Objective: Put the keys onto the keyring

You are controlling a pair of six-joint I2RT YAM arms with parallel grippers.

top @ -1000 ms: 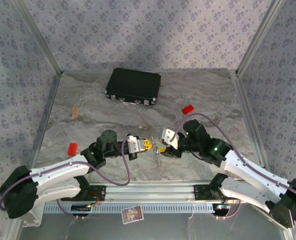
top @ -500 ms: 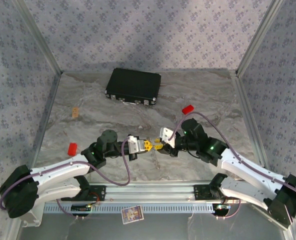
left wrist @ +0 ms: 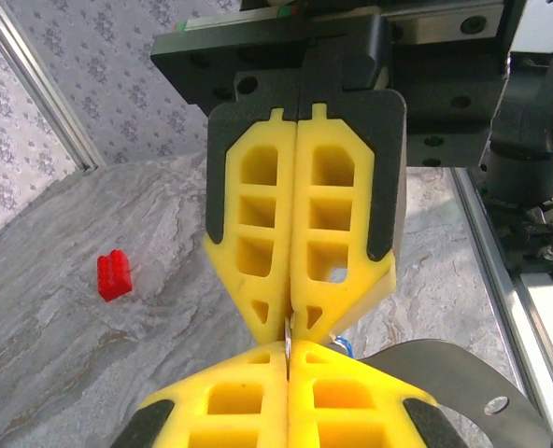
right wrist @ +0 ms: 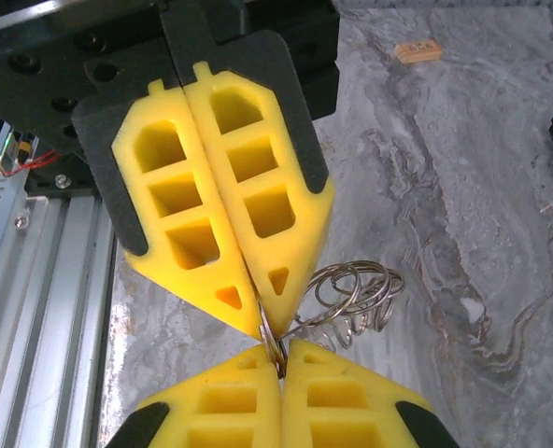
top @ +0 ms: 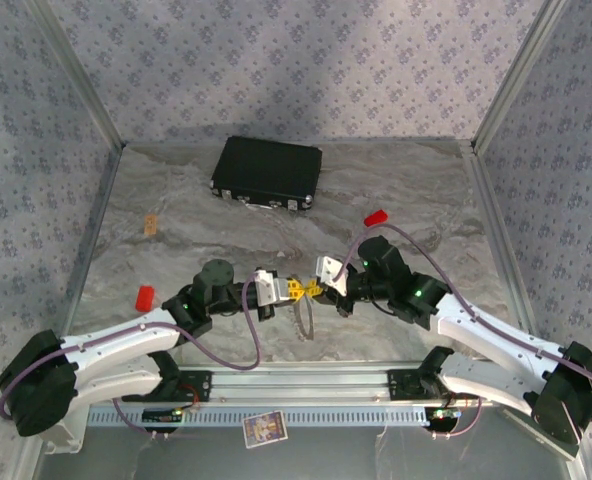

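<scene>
The left arm (top: pixel 126 340) and right arm (top: pixel 476 325) meet nose to nose, yellow tips all but touching. The left jaws are pressed together with no gap along the seam, and a thin sliver of silver wire sticks out from their very tip. The right jaws are likewise together, their seam closed on the same wire where it runs across from the opposite tips. That wire belongs to the keyring (right wrist: pixel 351 294), so both pairs of jaws are clamped on it. The rest of its loops fan out to one side of the meeting point, just beside the tips and above the surface (top: pixel 426 200). In the left wrist view a speck of blue (left wrist: pixel 344 347) peeks out just behind the tips; I cannot tell whether it is a key head. A red block (left wrist: pixel 114 276) lies well apart from the jaws.
</scene>
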